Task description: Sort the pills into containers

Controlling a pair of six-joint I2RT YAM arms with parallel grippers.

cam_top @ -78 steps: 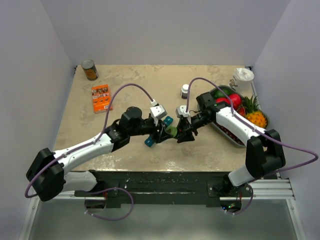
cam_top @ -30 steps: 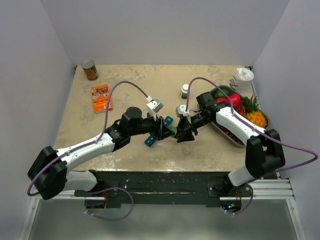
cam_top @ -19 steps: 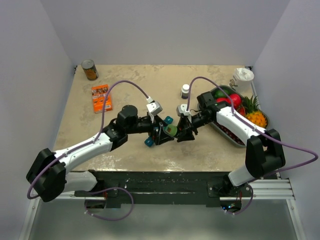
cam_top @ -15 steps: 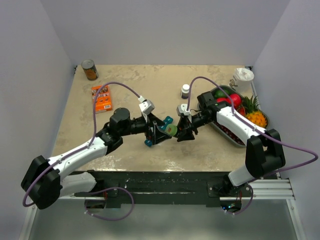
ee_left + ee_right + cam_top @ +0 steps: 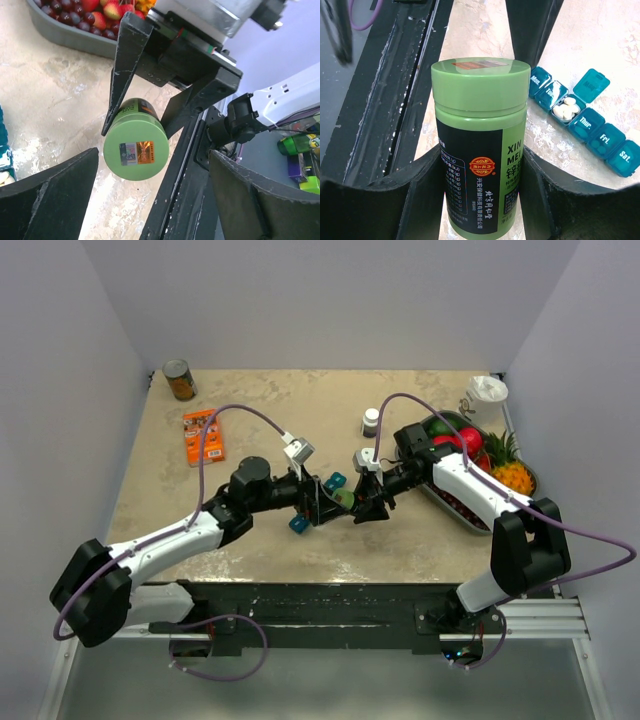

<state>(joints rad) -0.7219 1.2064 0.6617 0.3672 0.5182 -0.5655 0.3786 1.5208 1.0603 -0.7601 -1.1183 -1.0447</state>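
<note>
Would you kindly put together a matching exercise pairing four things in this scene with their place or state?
1. green pill bottle
2. pill organiser
3. left gripper
4. tin can

A. far left corner of the table
B. open, holding nothing
C. one lid up, white tablets inside
D. clamped in the right gripper

Pairs: 1-D, 2-C, 3-B, 4-A.

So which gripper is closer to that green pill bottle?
Right. The right gripper holds the green pill bottle by its sides; the left gripper is open, facing its lid, apart.
</note>
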